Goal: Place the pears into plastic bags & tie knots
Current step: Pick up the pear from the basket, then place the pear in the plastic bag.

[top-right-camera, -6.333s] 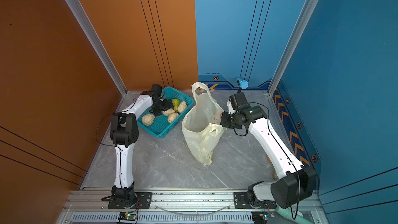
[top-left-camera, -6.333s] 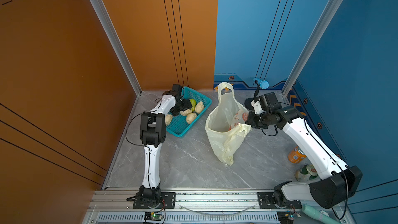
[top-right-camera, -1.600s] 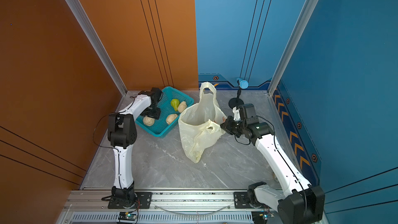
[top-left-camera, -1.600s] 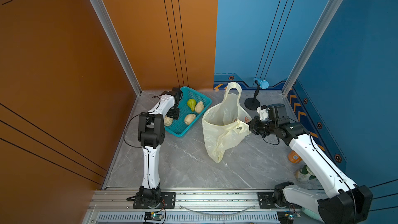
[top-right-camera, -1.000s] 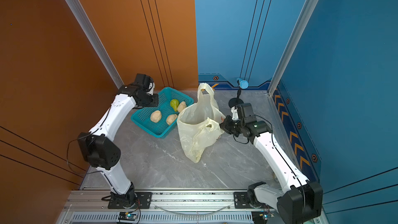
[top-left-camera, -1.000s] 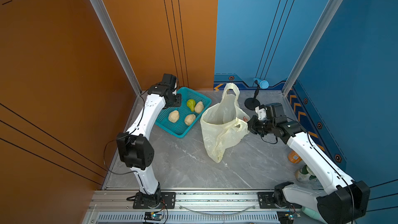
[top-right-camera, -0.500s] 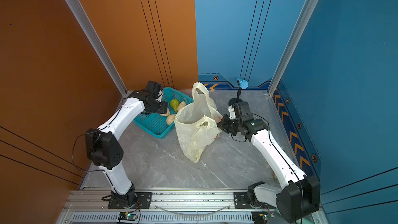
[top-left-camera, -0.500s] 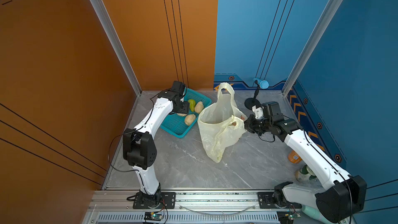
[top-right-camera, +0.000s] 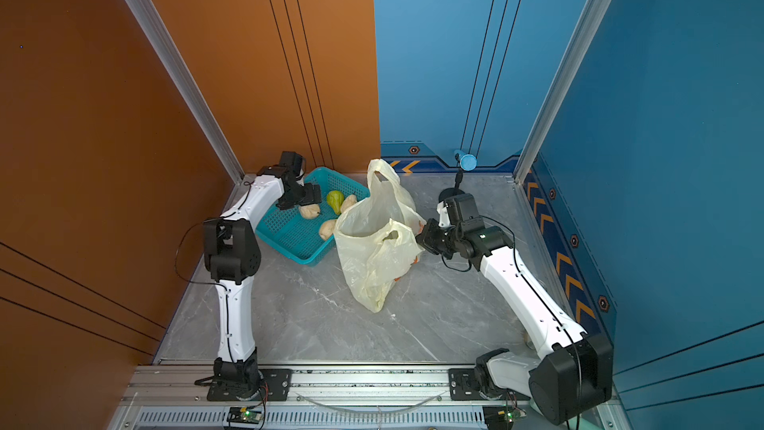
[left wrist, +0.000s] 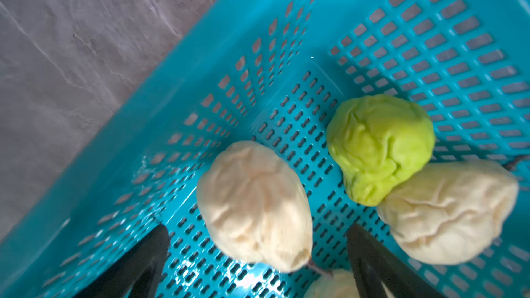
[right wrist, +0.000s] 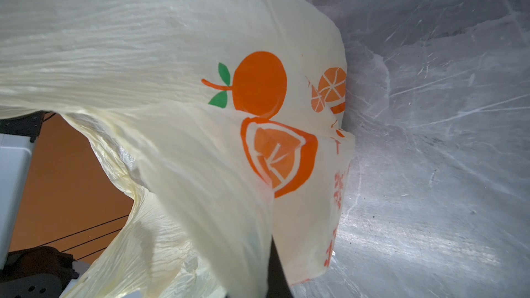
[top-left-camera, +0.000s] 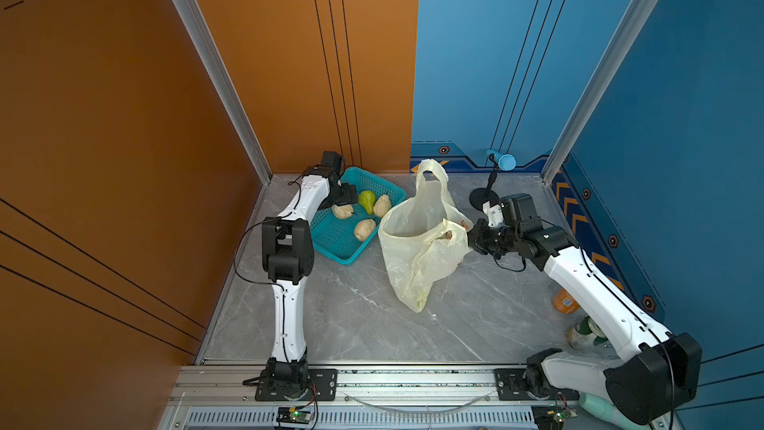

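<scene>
Raised a little over the teal basket (left wrist: 200, 53), the left gripper (left wrist: 256, 232) is spread wide astride a cream pear (left wrist: 252, 202), stem toward the wrist, while the plastic bag (right wrist: 172, 53) is clamped by the right gripper (top-left-camera: 474, 237).

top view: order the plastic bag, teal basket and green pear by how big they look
1. plastic bag, largest
2. teal basket, partly covered by the left arm
3. green pear, clearly smallest

My left gripper (left wrist: 258, 226), a little higher than before, is over the basket (top-left-camera: 330, 241) with its jaws spread wide either side of a cream pear (left wrist: 253, 204). Since the earliest view the bag (top-left-camera: 413, 266) gapes less, and its bottom has slid toward my left arm's side.
</scene>
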{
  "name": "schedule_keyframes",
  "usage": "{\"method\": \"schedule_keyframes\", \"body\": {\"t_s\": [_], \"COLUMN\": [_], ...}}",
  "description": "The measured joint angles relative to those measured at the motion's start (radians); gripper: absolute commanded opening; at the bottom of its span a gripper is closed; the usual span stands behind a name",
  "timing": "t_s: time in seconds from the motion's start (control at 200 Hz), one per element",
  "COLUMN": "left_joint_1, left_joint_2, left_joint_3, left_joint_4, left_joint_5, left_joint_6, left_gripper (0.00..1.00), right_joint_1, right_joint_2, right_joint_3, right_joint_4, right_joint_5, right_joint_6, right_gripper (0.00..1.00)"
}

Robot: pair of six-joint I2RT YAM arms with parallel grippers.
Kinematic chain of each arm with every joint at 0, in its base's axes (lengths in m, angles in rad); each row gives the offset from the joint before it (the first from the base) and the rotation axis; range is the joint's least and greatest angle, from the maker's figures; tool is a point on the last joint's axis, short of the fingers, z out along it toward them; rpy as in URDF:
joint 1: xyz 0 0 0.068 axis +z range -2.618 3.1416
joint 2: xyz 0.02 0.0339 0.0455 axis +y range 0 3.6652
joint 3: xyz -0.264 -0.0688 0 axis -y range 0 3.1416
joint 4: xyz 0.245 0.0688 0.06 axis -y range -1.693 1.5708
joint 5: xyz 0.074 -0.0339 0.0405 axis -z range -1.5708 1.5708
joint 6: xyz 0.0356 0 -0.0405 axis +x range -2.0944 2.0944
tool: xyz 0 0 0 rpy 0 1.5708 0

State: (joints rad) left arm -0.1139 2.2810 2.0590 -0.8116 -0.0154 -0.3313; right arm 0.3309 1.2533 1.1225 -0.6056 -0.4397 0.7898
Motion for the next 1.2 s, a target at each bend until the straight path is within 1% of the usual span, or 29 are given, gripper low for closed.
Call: {"method": "schedule_keyframes", "body": {"t_s": [0.06, 0.1, 0.195, 0.205, 0.235, 0.305, 0.355, 0.436, 0.521, 0.621, 0.791, 0.896, 1.001, 1.106, 1.201], "left_joint_1": [0.0, 0.0, 0.0, 0.0, -0.003, -0.005, -0.008, -0.016, -0.027, -0.043, -0.081, -0.137, -0.209, -0.301, -0.386], "left_joint_2": [0.039, 0.06, 0.097, 0.1, 0.104, 0.103, 0.1, 0.093, 0.052, -0.061, -0.36, -0.567, -0.726, -0.814, -0.837], "left_joint_3": [0.022, 0.032, 0.038, 0.039, 0.041, 0.047, 0.047, 0.041, 0.003, -0.066, -0.163, -0.233, -0.311, -0.384, -0.437], "left_joint_4": [-0.004, -0.009, -0.018, -0.02, -0.015, -0.018, -0.019, -0.02, -0.02, -0.026, -0.019, 0.001, 0.008, 0.011, 0.031], "left_joint_5": [-0.003, -0.002, -0.002, -0.002, -0.01, -0.011, -0.012, -0.017, -0.021, -0.009, 0.062, 0.121, 0.171, 0.198, 0.209], "left_joint_6": [-0.019, -0.031, -0.055, -0.051, -0.057, -0.059, -0.064, -0.061, -0.056, -0.051, -0.05, -0.041, -0.042, -0.054, -0.079], "left_gripper": [1.0, 0.98, 0.88, 0.83, 0.77, 0.67, 0.62, 0.58, 0.57, 0.55, 0.54, 0.53, 0.53, 0.52, 0.51], "right_joint_1": [0.003, 0.004, 0.006, 0.006, 0.007, 0.008, 0.009, 0.01, 0.01, 0.01, 0.01, 0.01, 0.01, 0.012, 0.019], "right_joint_2": [0.0, 0.0, 0.0, 0.0, 0.0, 0.0, 0.0, 0.0, 0.0, 0.0, 0.02, 0.032, 0.034, 0.034, 0.034], "right_joint_3": [0.002, 0.003, 0.003, 0.003, 0.003, 0.003, 0.003, 0.003, 0.003, 0.003, 0.02, 0.035, 0.043, 0.053, 0.054], "right_joint_4": [0.0, 0.0, 0.0, 0.0, 0.0, 0.0, 0.0, 0.0, 0.0, 0.0, -0.001, 0.0, 0.0, 0.0, 0.0], "right_joint_5": [0.001, 0.001, 0.001, 0.001, 0.001, 0.002, 0.005, 0.009, 0.017, 0.022, 0.026, 0.026, 0.026, 0.026, 0.026], "right_joint_6": [0.0, 0.0, 0.002, 0.003, 0.003, 0.003, 0.003, 0.003, 0.003, 0.002, -0.003, -0.006, -0.008, -0.008, -0.008], "right_gripper": [0.0, 0.0, 0.0, 0.0, 0.0, 0.0, 0.0, 0.0, 0.0, 0.0, 0.0, 0.0, 0.0, 0.0, 0.0]}}
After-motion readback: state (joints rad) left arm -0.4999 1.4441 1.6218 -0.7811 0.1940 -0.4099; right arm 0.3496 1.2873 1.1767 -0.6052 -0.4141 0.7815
